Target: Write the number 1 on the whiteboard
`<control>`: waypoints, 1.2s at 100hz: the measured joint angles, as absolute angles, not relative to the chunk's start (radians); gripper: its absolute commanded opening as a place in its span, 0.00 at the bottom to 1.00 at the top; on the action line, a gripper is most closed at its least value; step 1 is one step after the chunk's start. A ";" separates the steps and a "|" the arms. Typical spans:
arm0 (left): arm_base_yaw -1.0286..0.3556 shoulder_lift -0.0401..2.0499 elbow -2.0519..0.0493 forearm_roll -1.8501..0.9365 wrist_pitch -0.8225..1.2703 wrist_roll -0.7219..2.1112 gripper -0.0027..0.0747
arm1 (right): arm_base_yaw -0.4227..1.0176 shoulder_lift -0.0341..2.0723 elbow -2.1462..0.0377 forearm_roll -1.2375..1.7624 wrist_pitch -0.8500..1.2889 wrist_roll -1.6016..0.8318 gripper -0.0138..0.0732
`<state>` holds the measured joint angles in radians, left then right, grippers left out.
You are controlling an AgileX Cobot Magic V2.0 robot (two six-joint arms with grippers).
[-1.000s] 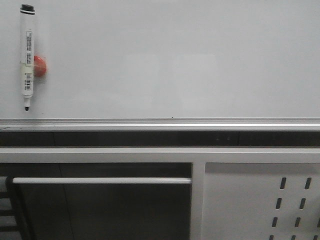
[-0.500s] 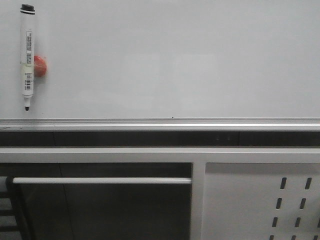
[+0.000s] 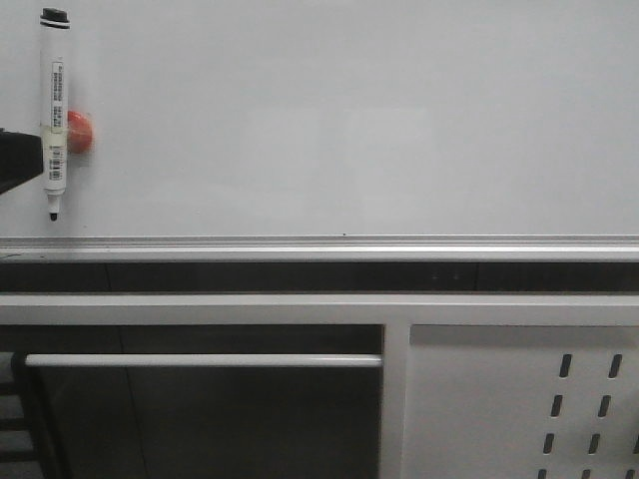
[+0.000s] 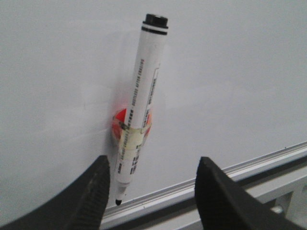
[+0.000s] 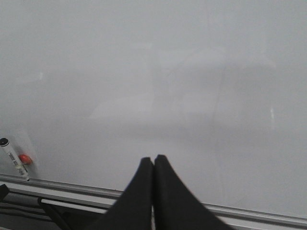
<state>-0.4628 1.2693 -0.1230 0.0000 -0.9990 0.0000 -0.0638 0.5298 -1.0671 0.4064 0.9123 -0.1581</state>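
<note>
The whiteboard [image 3: 349, 110] fills the upper front view, pale and glossy, with a silver tray rail [image 3: 319, 246] below. No number 1 stroke shows on it. A white black-tipped marker pen [image 3: 54, 110] hangs tip down at the board's far left, held by a red magnet [image 3: 80, 132]. In the left wrist view the pen [image 4: 141, 98] and magnet [image 4: 117, 125] are close ahead. My left gripper [image 4: 151, 179] is open, its left finger next to the pen's tip end; a dark part of it shows at the front view's left edge [image 3: 15, 160]. My right gripper [image 5: 153, 160] is shut and empty, facing the bare board [image 5: 168, 72].
Below the rail run a dark gap and a white metal frame with a horizontal bar [image 3: 200, 360]. A white perforated panel with slots [image 3: 519, 399] is at the lower right. The right wrist view shows the pen [image 5: 13, 162] small at the far left.
A dark part of my left gripper has come into the front view at the left edge beside the pen. The pen and board have not moved.
</note>
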 measured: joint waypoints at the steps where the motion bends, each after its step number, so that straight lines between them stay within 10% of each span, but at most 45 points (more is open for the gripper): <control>1: -0.463 1.277 -0.123 0.000 -1.009 0.000 0.51 | -0.064 0.530 -1.067 0.406 0.912 -0.158 0.08; 95: -0.463 1.531 -0.240 -0.052 -1.138 0.000 0.50 | -0.064 0.530 -1.067 0.419 0.932 -0.158 0.08; 120: -0.463 1.583 -0.245 -0.072 -1.139 0.000 0.23 | -0.064 0.530 -1.067 0.433 0.936 -0.158 0.08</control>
<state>-0.4628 1.5831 -0.2449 -0.0721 -1.1390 0.0000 -0.0638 0.5298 -1.0671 0.4330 0.9357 -0.1581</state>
